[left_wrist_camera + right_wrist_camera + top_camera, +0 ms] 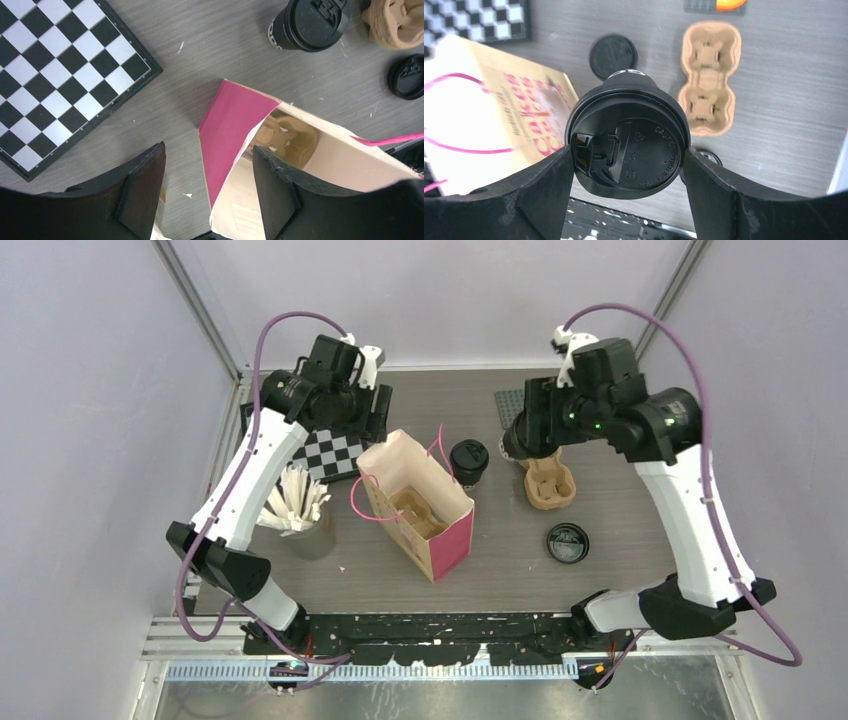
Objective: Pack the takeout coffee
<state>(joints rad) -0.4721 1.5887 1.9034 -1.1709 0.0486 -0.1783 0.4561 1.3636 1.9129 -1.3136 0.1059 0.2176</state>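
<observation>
- Your right hand (628,159) holds a lidded cup (644,150) by its sides, fingers spread wide, high above the desk (500,570).
- Your left hand (208,150) is open and holds nothing. The edge of the bag (452,545) sits between its fingers.
- The other cup (468,462) stands on the desk, just beside the bag.
- This step looks like carrying the cup to the bag.
- Next, I think you bring it over the carrier (420,515) inside, keep it straight up, and lower it into a hole.
</observation>
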